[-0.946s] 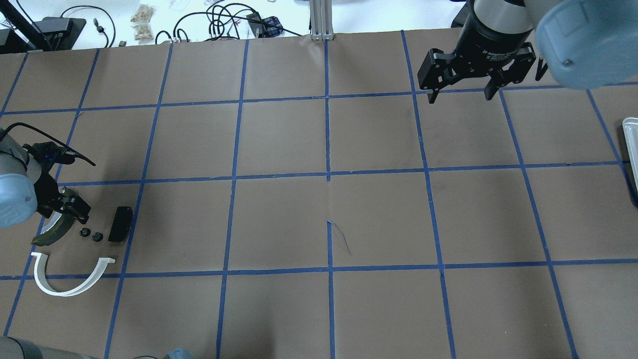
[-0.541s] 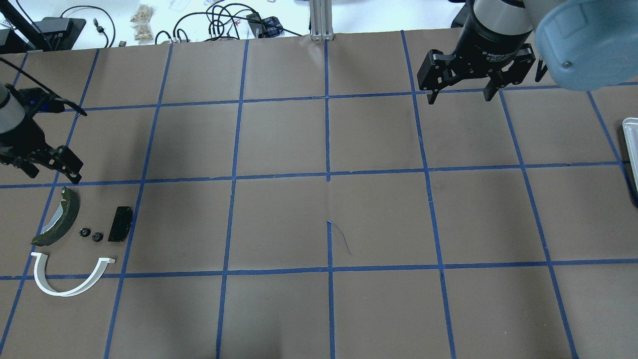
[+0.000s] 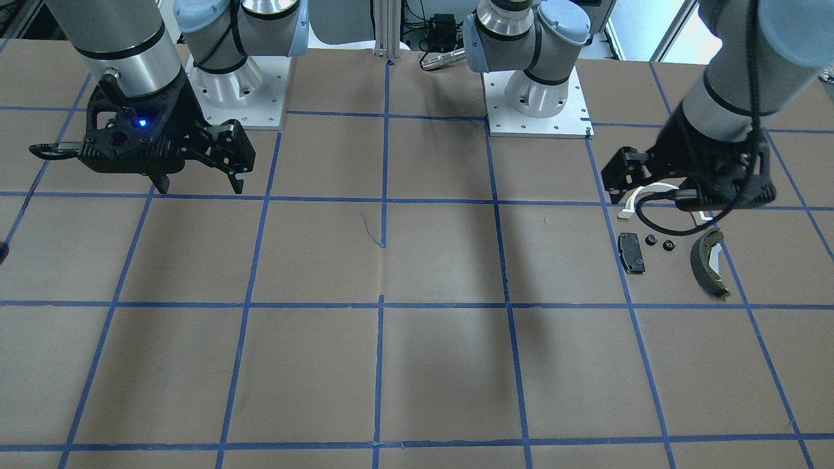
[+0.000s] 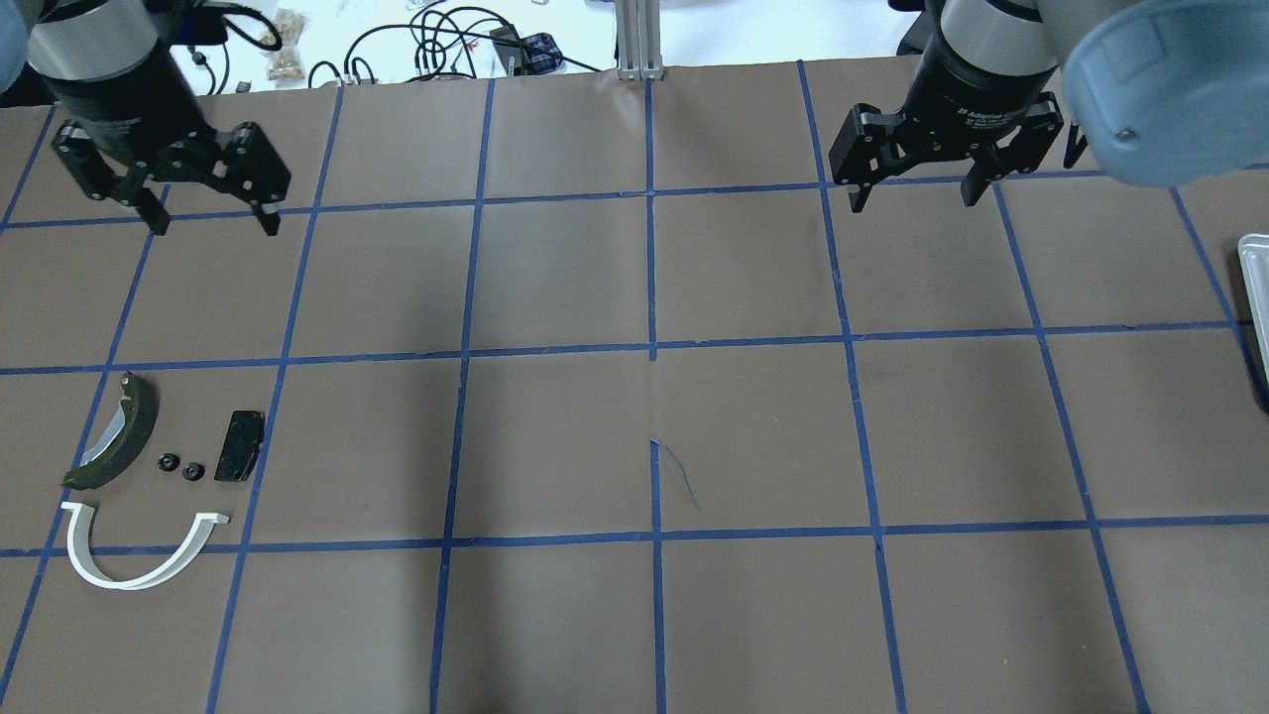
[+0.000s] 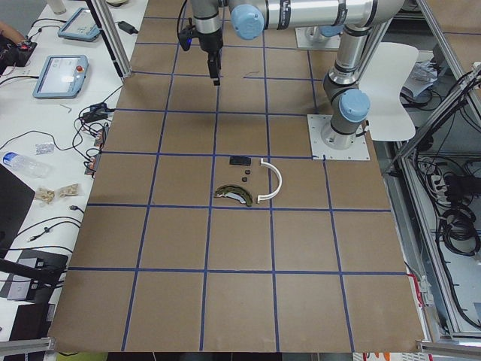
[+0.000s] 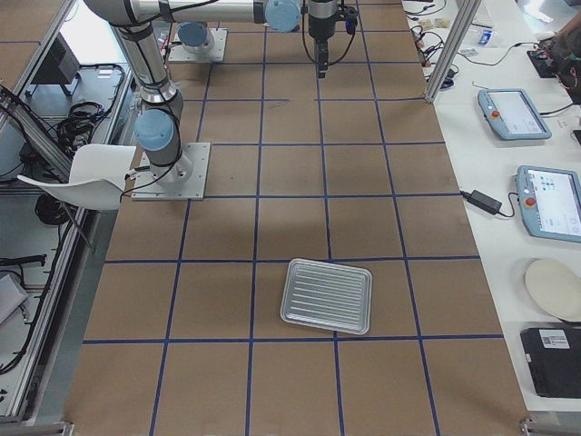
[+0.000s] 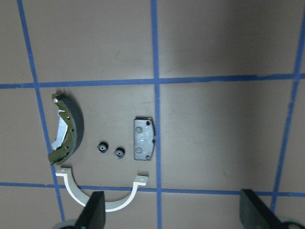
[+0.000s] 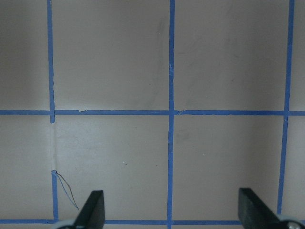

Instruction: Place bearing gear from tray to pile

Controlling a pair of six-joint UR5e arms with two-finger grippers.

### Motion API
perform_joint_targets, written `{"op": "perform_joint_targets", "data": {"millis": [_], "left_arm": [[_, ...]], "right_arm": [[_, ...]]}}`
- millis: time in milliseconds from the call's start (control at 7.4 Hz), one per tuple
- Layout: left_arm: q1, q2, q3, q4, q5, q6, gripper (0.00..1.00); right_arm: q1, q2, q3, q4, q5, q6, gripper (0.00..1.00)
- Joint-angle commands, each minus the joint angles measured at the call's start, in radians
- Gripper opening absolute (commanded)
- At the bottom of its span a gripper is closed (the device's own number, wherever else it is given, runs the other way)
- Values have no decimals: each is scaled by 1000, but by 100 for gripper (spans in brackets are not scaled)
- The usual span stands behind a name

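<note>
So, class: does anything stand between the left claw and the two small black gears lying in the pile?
Nothing visible does. The left claw hangs open and empty, and its wrist camera sees the gears uncovered between the curved shoe and the black pad, touching neither.

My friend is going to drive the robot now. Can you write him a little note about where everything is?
Left gripper: open, empty, raised above the table near the pile.
Right gripper: open, empty, raised over the table.
Pile: two small black gears lie between the curved shoe and black pad, white arc beside them.
Tray: looks empty.
Left to do: probably both gears; neither is delivered yet.
</note>
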Motion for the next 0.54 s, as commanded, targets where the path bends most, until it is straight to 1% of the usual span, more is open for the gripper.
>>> {"op": "perform_joint_targets", "data": {"millis": [0, 270, 405], "left_arm": [[-74, 16, -5, 22, -19, -107, 100], [-70, 23, 0, 27, -33, -142, 100], [-68, 16, 0, 61, -86, -144, 100]], "right_arm": [[0, -1, 2, 0, 1, 0, 100], [0, -1, 4, 0, -1, 0, 100], [0, 1, 4, -2, -1, -2, 100]]}}
